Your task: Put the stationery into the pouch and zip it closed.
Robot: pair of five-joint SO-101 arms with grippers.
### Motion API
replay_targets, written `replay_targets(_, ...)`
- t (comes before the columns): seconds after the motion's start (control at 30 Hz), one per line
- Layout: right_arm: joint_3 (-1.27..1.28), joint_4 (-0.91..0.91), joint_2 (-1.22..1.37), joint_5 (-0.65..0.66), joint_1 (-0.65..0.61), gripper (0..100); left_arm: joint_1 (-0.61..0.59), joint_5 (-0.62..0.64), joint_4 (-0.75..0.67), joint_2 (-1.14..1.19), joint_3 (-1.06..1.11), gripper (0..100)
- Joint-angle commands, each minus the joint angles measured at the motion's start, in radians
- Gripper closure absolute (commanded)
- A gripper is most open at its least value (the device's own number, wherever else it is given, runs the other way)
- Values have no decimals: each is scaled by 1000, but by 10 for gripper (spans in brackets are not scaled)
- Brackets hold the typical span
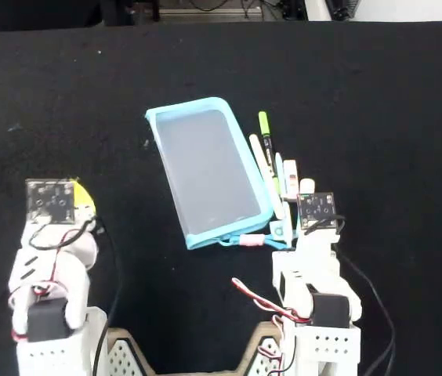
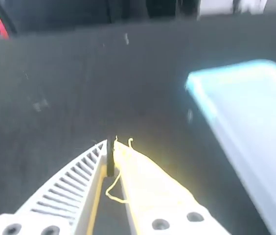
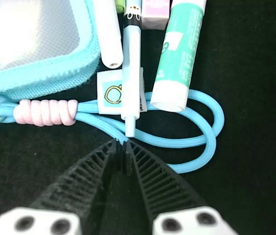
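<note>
The light blue pouch (image 1: 205, 171) lies flat mid-table, also seen in the left wrist view (image 2: 255, 122) and the right wrist view (image 3: 35, 44). Stationery lies along its right side: a green highlighter (image 1: 266, 131), a white pen (image 3: 109, 29), a thin blue-white pen (image 3: 132, 63), a teal glue stick (image 3: 179, 44) and a pink eraser (image 3: 156, 7). The pouch's blue cord loop (image 3: 211, 127) with a pink wrap (image 3: 45, 112) trails from its near corner. My right gripper (image 3: 122, 146) is shut, its tips touching the cord just short of the thin pen's tip. My left gripper (image 2: 111, 144) is shut over bare cloth, left of the pouch.
A black cloth (image 1: 362, 94) covers the whole table. Both arm bases (image 1: 315, 329) stand at the near edge. Open cloth lies left of and beyond the pouch. A small white tag (image 3: 121, 90) hangs on the cord beside the pens.
</note>
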Motion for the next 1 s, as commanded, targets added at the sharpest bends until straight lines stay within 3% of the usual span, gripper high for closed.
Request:
replay_targets(0.0,-8,2,-74,-2,-9,986,10,31,97,-5,-234,903)
replay_targets(0.07,-8,2,-74,-2,-9,986,10,44,140,-5,-268,868)
replay_targets(0.3,-8,2,-74,-2,-9,986,12,68,166,72,-243,880)
replay_targets(0.67,-8,2,-74,-2,-9,986,13,72,21,681,-294,880)
replay_targets(0.83,-8,2,-74,-2,-9,986,13,78,-40,845,-285,879)
replay_targets(0.97,-8,2,-74,-2,-9,986,12,169,-40,907,-286,879)
